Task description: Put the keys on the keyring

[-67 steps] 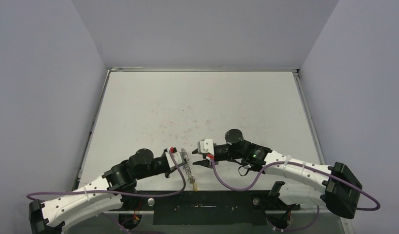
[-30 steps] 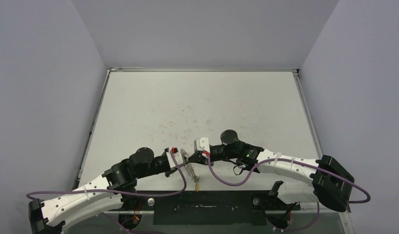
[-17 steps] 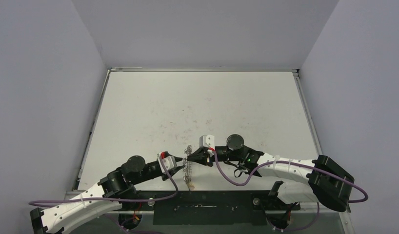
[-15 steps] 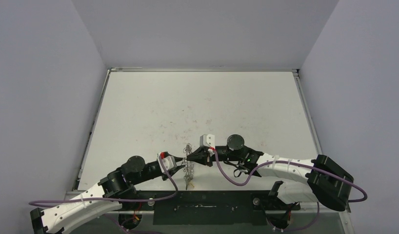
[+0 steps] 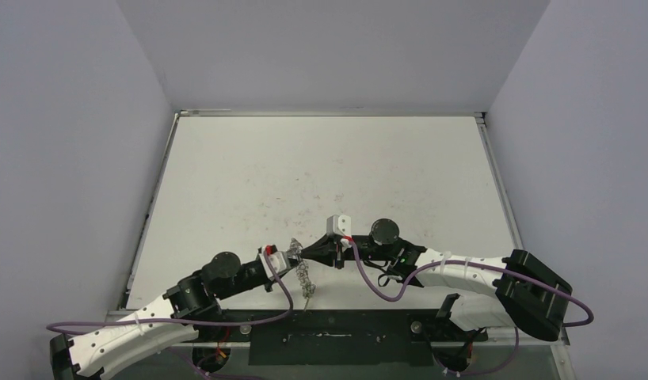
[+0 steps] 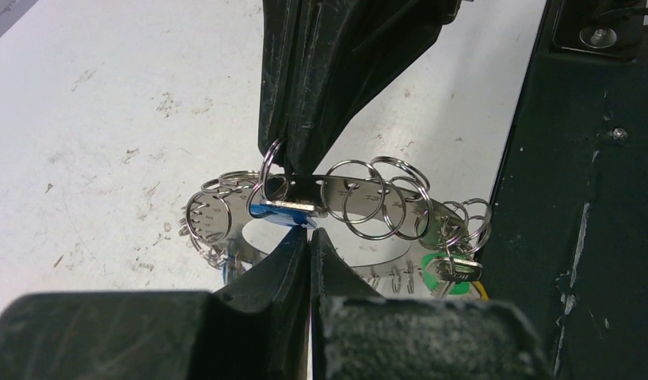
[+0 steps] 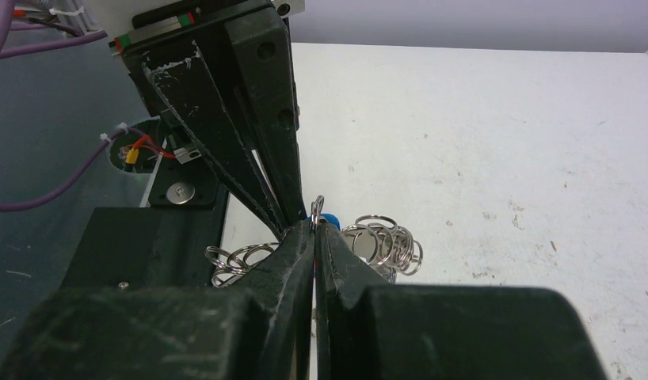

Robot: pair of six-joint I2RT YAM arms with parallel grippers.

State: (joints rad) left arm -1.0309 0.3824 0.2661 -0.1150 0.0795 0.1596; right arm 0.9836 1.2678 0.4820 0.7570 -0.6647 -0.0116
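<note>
The keyring (image 6: pixel 360 198) is a wide silver band edged with wire loops, hanging between my two grippers near the table's front edge (image 5: pixel 305 277). My left gripper (image 6: pixel 309 232) is shut, its tips pinching the blue tag of a key (image 6: pixel 280 210). My right gripper (image 7: pixel 314 226) is shut on one small wire loop (image 7: pixel 317 207) of the ring. It meets the left one tip to tip (image 6: pixel 291 162). A green-tagged key (image 6: pixel 446 273) hangs on the ring's right side, with a bit of yellow tag (image 6: pixel 477 290) behind it. Another blue tag is mostly hidden behind my left finger.
The black base plate (image 6: pixel 606 182) with screws lies just right of the ring, along the table's near edge (image 5: pixel 344 324). Purple cables (image 5: pixel 368 281) loop from both wrists. The white tabletop (image 5: pixel 329 174) carries scuff marks.
The right gripper has closed in on the left one over the last two seconds. The left gripper has hardly moved, and the ring has stayed in about the same place.
</note>
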